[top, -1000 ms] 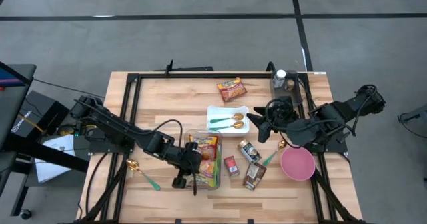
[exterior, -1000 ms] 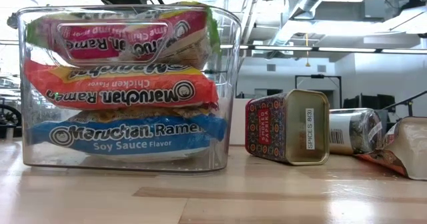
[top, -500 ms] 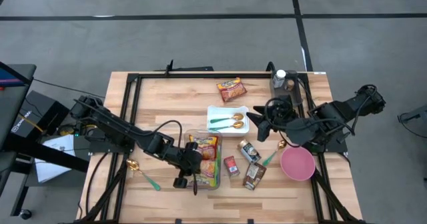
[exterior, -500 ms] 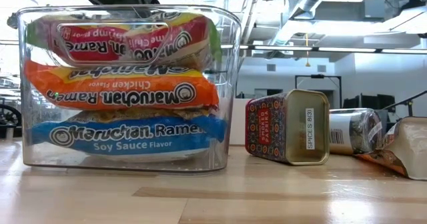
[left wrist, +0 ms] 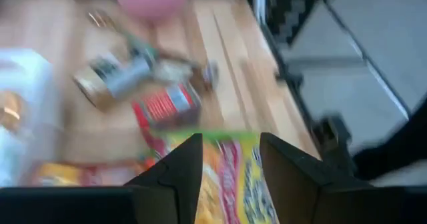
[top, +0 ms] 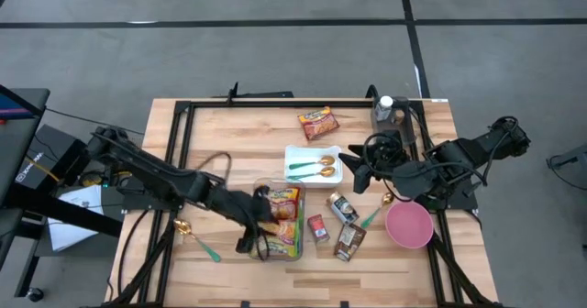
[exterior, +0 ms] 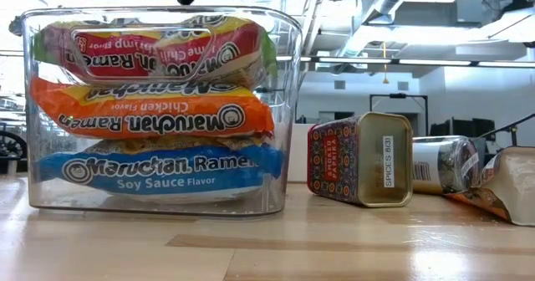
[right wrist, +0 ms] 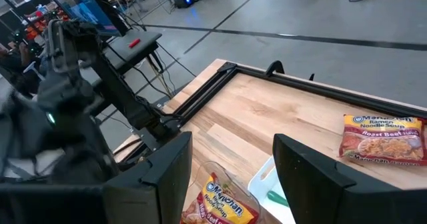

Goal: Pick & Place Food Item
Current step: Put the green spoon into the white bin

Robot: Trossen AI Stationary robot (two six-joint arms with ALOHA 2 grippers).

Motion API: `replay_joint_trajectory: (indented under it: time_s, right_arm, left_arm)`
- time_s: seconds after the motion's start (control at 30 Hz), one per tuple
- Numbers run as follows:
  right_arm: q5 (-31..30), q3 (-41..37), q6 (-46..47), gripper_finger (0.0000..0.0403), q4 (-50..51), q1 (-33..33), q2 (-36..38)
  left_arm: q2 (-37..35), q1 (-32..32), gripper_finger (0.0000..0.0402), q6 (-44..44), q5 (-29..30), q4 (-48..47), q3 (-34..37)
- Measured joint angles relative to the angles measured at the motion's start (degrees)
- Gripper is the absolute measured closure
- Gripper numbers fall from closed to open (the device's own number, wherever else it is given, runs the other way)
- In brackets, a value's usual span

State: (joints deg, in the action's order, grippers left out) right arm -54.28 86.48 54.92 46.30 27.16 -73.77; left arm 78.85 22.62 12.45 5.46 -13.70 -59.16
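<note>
Since the earlier frame: left hand (top: 260, 224) had drawn up clear of the top ramen packet (exterior: 159, 48), fingers parted and empty above the clear bin (top: 295, 246) near the bench's front edge. Packet lay flat as third on the stack inside that bin. Remaining item: roast beef ramen packet (top: 317, 123), loose on the bench (top: 238, 143) near the rear edge. Judged light, crinkly, slippery film over a brittle noodle block; best taken across the short sides at mid-length, gently. Right hand (top: 354, 176) hung over the white tray (top: 312, 152), fingers apart, holding nothing
</note>
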Motion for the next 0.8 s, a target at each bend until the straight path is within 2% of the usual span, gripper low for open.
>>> replay_joint_trajectory:
  time_s: [0.27,0.47,0.8]
  right_arm:
    - [0.28,0.0,-0.35,0.02,-0.02,0.02,0.01]
    - [0.26,-0.02,-0.48,0.02,-0.03,0.0,0.01]
    - [0.26,0.0,1.99,0.02,-0.5,-0.4,0.01]
  left_arm:
    - [-13.35,-4.68,0.0257,-0.16,2.78,2.12,-0.04]
    - [-21.79,-7.13,0.0261,-2.88,11.01,1.39,1.27]
    - [-28.8,-9.8,0.0257,-4.68,12.6,-8.05,4.82]
